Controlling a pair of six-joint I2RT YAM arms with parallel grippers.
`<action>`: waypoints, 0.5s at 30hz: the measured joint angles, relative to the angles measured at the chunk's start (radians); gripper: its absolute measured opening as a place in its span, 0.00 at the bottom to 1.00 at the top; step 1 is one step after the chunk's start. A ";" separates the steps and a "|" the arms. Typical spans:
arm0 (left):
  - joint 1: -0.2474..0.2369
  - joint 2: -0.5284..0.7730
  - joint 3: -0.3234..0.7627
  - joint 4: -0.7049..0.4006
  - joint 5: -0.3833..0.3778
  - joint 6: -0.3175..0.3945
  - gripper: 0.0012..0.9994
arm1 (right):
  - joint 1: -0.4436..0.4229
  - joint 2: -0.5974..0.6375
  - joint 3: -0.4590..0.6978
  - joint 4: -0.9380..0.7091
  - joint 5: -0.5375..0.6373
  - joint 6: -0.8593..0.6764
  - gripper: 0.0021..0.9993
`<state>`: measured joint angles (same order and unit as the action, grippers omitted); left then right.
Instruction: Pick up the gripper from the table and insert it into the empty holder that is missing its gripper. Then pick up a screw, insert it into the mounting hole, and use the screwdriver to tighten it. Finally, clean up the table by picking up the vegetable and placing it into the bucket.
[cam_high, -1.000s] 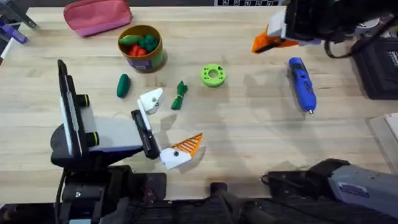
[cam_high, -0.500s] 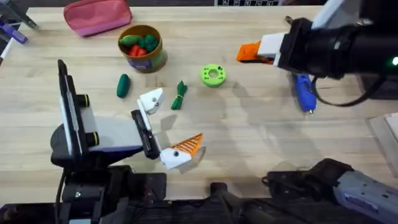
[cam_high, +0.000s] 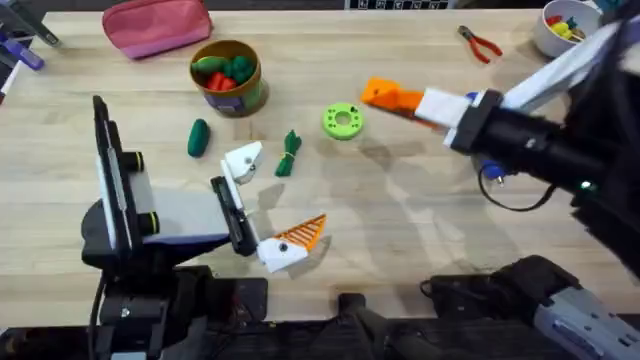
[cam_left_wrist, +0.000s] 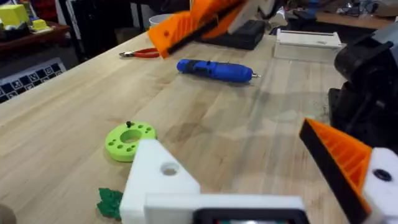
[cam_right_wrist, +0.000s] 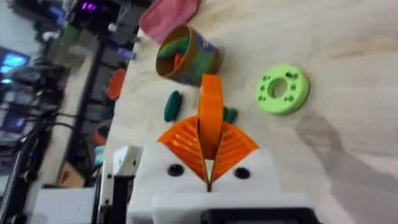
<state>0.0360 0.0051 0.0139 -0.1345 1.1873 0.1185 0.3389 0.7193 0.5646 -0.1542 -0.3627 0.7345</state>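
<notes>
My right gripper is clenched on the orange gripper finger. In the right wrist view this piece stands pinched between my two ribbed pads and sticks out well past them. From overhead its long axis runs nearly on the 9-to-3 line, with the free end toward 9 o'clock. The empty white holder is the bare jaw tip of my left gripper. That gripper is spread wide, and its other tip carries the fixed orange finger. The holder lies at about 8 o'clock from the held piece, well apart from it, so the right arm has to travel and the left arm only presents the target. I judge that the piece must turn before it can enter, because its axis does not point at the holder now. On the way, the green ring is near, at about 8 o'clock from the piece's free end. The leafy green vegetable lies just beside the holder at 3 o'clock. It may be pushed if I come in low, so a path above both seems safer. The bucket at 12 o'clock from the holder and the oval green vegetable at 10 o'clock stand apart. The table toward 5 o'clock of the holder is bare. The blue screwdriver lies behind, partly under my right arm.
</notes>
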 joint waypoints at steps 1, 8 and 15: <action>0.000 0.000 0.000 0.000 0.000 0.000 0.99 | -0.020 0.002 -0.021 0.015 -0.040 0.002 0.00; 0.000 0.000 0.000 0.000 0.002 0.000 0.99 | -0.131 0.080 -0.105 0.130 -0.324 0.005 0.00; 0.000 0.000 0.000 0.000 0.002 0.000 0.99 | -0.135 0.232 -0.106 0.273 -0.517 -0.036 0.00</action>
<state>0.0360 0.0051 0.0139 -0.1345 1.1896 0.1184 0.2035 0.9509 0.4583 0.1184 -0.8795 0.6983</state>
